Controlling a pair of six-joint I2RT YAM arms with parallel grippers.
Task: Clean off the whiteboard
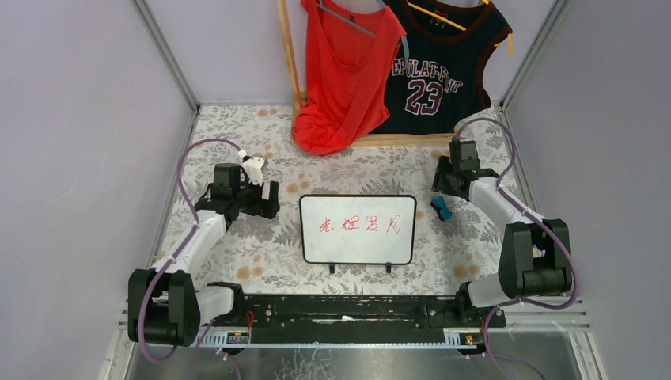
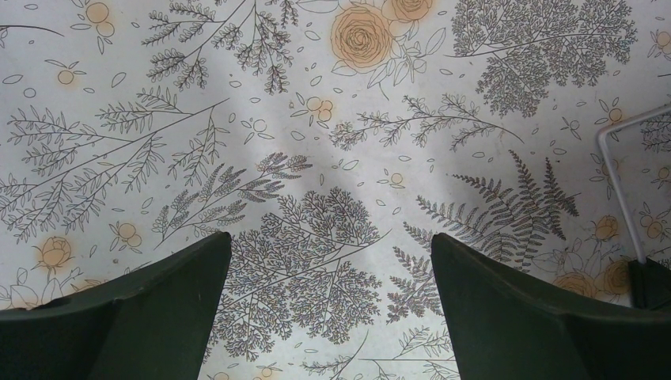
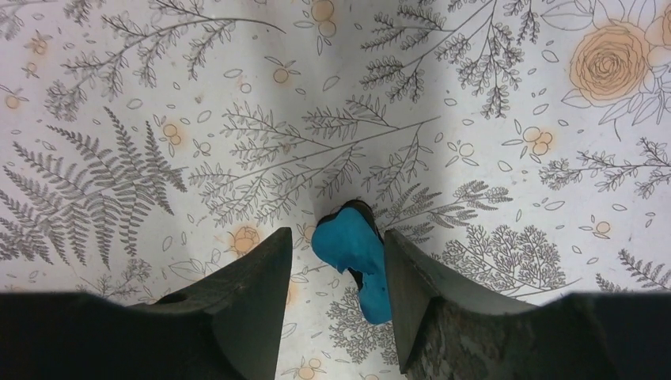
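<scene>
The whiteboard (image 1: pixel 358 231) is standing upright at the middle of the floral table (image 1: pixel 237 257). Red writing is running across it, and open cloth is lying on both sides. The left gripper (image 1: pixel 261 198) is hovering well to the board's left, its jaws spread wide over bare cloth. The right gripper (image 3: pixel 334 237) is reaching down just past the board's right edge. Its jaws are parted above a blue eraser (image 3: pixel 356 257), which is touching neither finger. A finger is hiding the eraser's near end. At the far edge a red top (image 1: pixel 344 71) and a dark jersey (image 1: pixel 443 67) are hanging, cut off at the top.
</scene>
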